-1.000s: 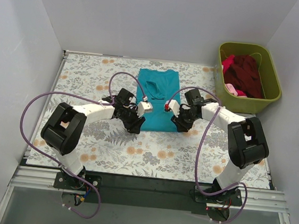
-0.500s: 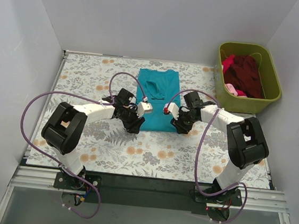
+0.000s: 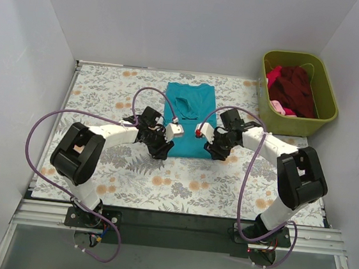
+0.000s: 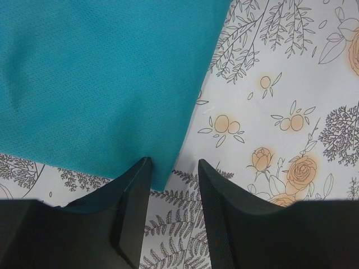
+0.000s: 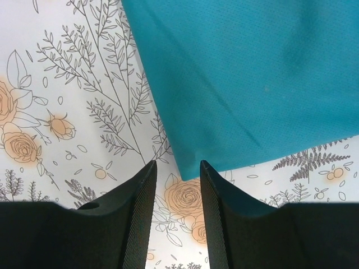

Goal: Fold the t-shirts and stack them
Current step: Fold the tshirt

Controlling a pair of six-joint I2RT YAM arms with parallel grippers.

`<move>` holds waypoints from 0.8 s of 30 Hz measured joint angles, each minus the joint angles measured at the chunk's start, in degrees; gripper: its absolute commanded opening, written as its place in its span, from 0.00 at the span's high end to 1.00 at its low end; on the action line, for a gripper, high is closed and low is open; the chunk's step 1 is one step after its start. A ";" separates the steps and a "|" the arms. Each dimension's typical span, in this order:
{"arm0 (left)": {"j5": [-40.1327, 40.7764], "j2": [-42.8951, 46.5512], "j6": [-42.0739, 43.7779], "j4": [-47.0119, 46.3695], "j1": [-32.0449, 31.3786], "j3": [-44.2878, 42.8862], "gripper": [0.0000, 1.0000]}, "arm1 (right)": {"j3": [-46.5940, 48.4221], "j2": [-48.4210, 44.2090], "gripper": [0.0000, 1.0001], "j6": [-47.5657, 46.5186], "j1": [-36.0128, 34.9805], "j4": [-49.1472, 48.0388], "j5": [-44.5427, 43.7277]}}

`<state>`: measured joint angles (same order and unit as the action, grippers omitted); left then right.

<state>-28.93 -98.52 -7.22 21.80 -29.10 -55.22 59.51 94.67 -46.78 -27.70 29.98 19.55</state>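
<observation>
The teal t-shirt [image 3: 190, 113] lies flat on the flowered table cloth, folded into a narrow strip, collar at the far end. My left gripper [image 3: 160, 150] is open at its near left corner; in the left wrist view the gripper [image 4: 174, 168] stands with the shirt's corner [image 4: 162, 174] between its fingertips. My right gripper [image 3: 216, 153] is open at the near right corner; in the right wrist view the gripper [image 5: 178, 168] straddles the teal corner [image 5: 190, 168]. A dark maroon shirt [image 3: 297, 88] with pink cloth [image 3: 277, 107] lies in the bin.
The olive-green bin [image 3: 328, 92] stands at the far right corner of the table. The flowered table cloth [image 3: 181, 180] covers the table. White walls close in the left, back and right sides. Purple cables loop from both arms.
Both grippers have edged slightly toward the shirt's near corners. The shirt has not moved.
</observation>
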 measured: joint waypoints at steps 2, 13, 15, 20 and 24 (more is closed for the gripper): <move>-0.09 0.04 -0.02 0.11 0.00 -0.02 0.61 | 0.00 0.17 0.55 -0.07 -0.28 0.00 0.00; -0.17 2.29 -0.24 2.86 -0.07 -0.76 0.56 | -0.46 3.96 0.65 -1.16 -0.72 -2.80 -1.29; -0.11 3.87 0.28 3.37 -0.07 -0.76 0.56 | -0.61 3.96 0.78 -1.66 -0.83 -3.67 -1.88; 0.09 5.86 2.47 3.30 -0.07 -0.61 0.55 | -0.85 3.96 0.97 -2.12 -0.81 -5.09 -2.73; 0.74 5.73 3.87 2.49 -0.07 0.63 0.53 | -0.85 3.93 0.99 -2.38 -0.83 -5.16 -2.84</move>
<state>-28.18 -92.79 -3.36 24.29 -29.17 -54.59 58.65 98.61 -49.17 -28.53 24.82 16.71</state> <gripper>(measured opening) 0.464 0.030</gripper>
